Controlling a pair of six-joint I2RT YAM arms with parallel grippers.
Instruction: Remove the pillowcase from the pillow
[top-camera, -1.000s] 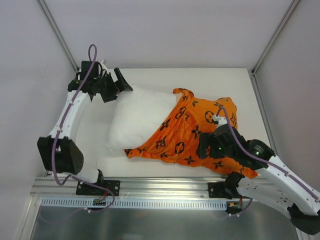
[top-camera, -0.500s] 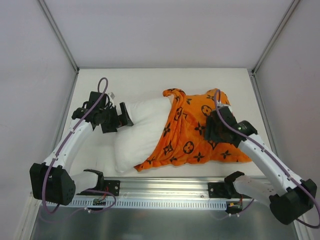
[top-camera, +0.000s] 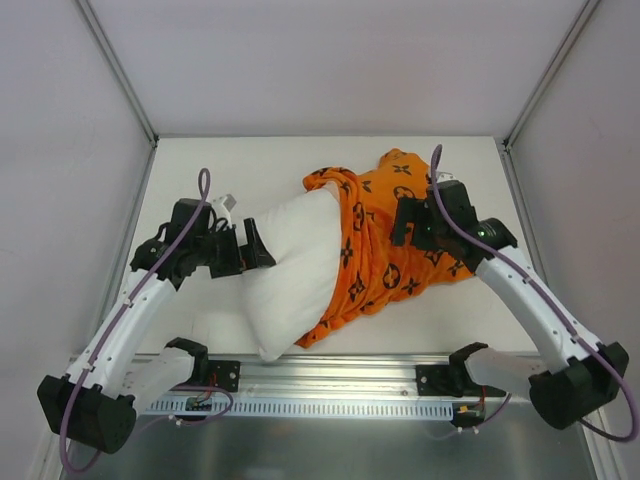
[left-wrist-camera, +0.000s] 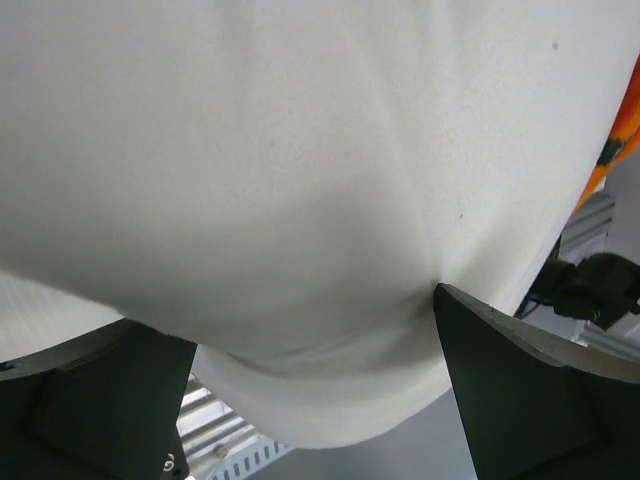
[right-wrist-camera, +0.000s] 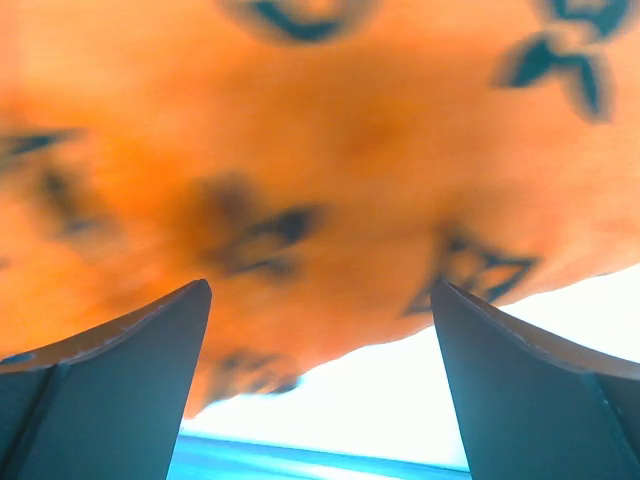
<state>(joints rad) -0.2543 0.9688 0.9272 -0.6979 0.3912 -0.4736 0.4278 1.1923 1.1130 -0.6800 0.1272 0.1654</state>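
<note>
Orange pillowcase (right-wrist-camera: 300, 150) fills right wrist view; overhead adds white pillow (top-camera: 290, 270).

1 pillow (top-camera: 290, 275), white, sits btwn the 2 fingers (left-wrist-camera: 520, 400) of the L gripper (left-wrist-camera: 315, 320). 1 pillowcase (top-camera: 385, 235), orange w/ black motifs, just past the tips of the 2 fingers (right-wrist-camera: 100, 390) of the R gripper (right-wrist-camera: 320, 290). So 2 grippers, 4 fingers total. 2 arms: L arm (top-camera: 135, 305), R arm (top-camera: 525, 300), 1 behind each finger pair. 2 purple cables: L cable (top-camera: 203, 185), R cable (top-camera: 437, 170), 1 per arm. 1 table (top-camera: 250, 165) under both finger pairs. 1 metal rail (top-camera: 330, 375), well behind the fingers, by the arm bases.
</note>
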